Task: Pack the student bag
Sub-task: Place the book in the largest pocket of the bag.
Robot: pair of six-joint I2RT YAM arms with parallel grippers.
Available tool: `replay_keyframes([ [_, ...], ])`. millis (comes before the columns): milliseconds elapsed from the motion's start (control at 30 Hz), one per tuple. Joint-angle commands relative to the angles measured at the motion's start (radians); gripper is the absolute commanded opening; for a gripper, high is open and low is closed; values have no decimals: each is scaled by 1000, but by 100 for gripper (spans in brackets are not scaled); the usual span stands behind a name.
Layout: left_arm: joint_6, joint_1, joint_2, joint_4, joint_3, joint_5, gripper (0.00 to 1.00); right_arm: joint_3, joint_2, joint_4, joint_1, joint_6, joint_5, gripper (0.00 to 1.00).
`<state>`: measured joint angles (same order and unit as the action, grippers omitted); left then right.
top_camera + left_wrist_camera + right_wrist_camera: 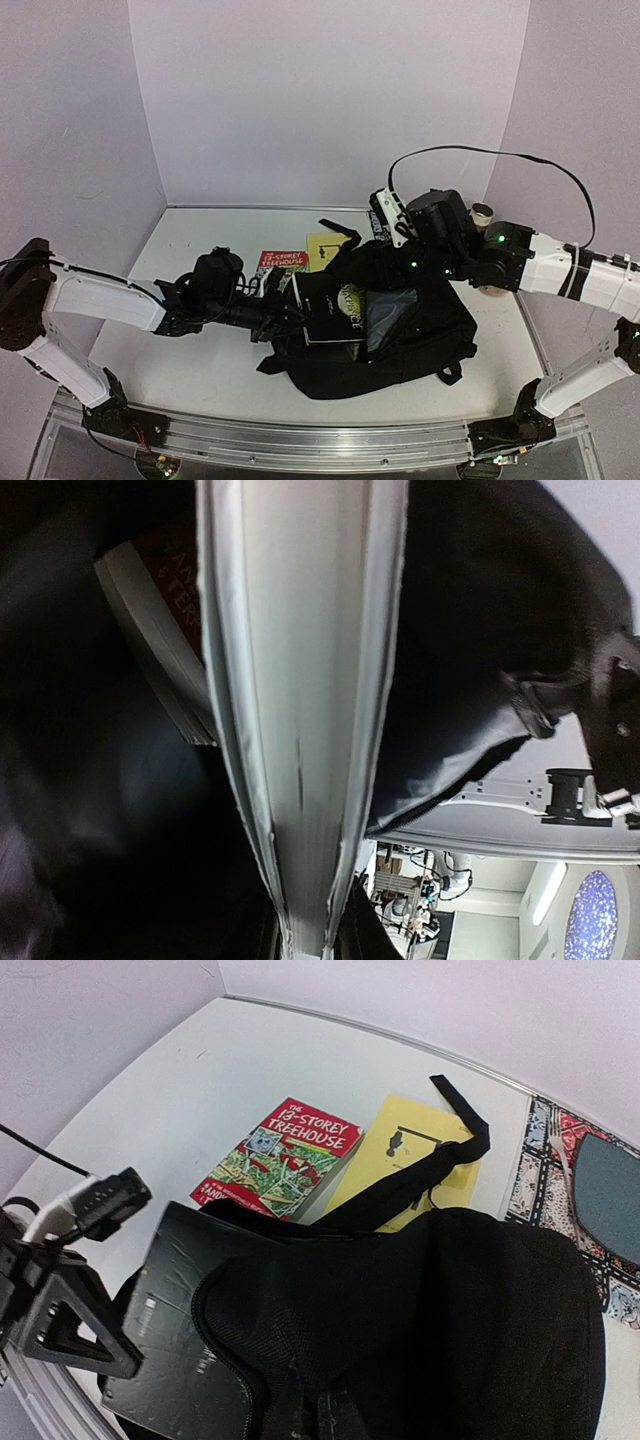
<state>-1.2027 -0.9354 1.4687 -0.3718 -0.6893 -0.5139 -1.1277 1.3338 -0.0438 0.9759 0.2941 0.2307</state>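
The left claw holds a black book at the mouth of the bag on the surface; a red book and a yellow book lie just beyond it.

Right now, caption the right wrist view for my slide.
The black book sits partly inside the student bag; red book and yellow book lie behind.
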Motion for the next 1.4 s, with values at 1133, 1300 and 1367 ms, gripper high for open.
replay_keyframes([
  [1133, -129, -248, 401, -15, -393, 543, 72, -49, -32, 143, 3, 26, -21, 0],
  [1300, -67, -263, 376, 217, -466, 593, 87, -46, -57, 121, 3, 1, 21, 0],
  [1367, -34, -272, 364, 278, -490, 615, 90, -42, -71, 109, 3, -4, 35, 0],
])
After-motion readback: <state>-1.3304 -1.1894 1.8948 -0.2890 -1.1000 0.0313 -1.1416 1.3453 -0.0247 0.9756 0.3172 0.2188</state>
